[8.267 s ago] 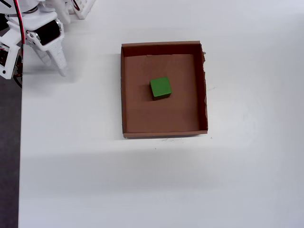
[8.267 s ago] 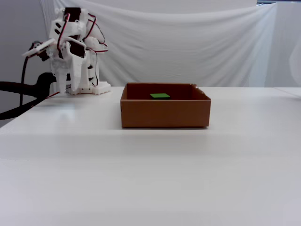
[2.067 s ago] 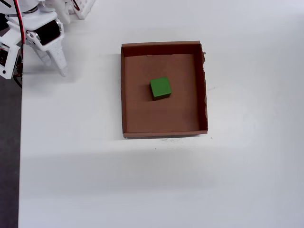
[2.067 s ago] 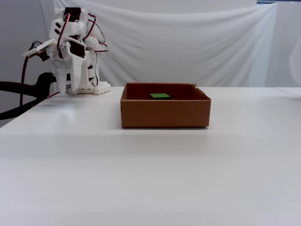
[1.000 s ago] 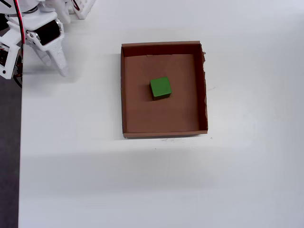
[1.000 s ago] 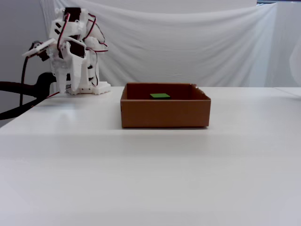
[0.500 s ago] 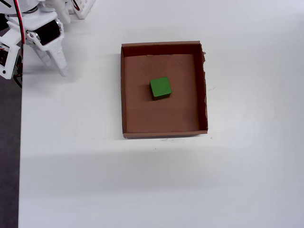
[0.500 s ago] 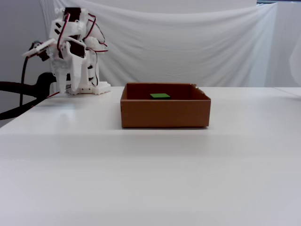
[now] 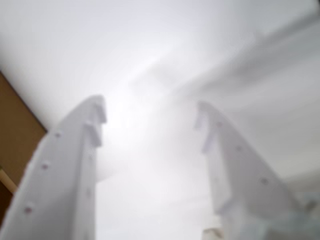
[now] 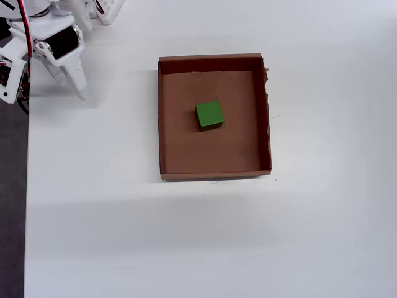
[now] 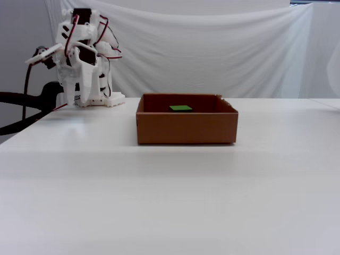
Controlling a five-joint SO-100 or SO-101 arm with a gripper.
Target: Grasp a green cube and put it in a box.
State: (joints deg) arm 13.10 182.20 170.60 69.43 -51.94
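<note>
The green cube (image 10: 209, 115) lies inside the brown cardboard box (image 10: 160, 124), near the middle of its floor. In the fixed view only the cube's top (image 11: 181, 108) shows above the box's front wall (image 11: 186, 127). My gripper (image 10: 71, 87) hangs folded back near the arm's base at the table's far left corner, well away from the box. Its white fingers point down at the table (image 11: 79, 95). In the wrist view the gripper (image 9: 150, 105) is open with a wide gap and nothing between the fingers.
The white table's left edge (image 10: 26, 186) runs just beside the arm. The arm's base (image 11: 101, 98) stands behind the gripper. A white cloth (image 11: 212, 48) hangs behind the table. A brown surface (image 9: 15, 130) shows at the wrist view's left edge.
</note>
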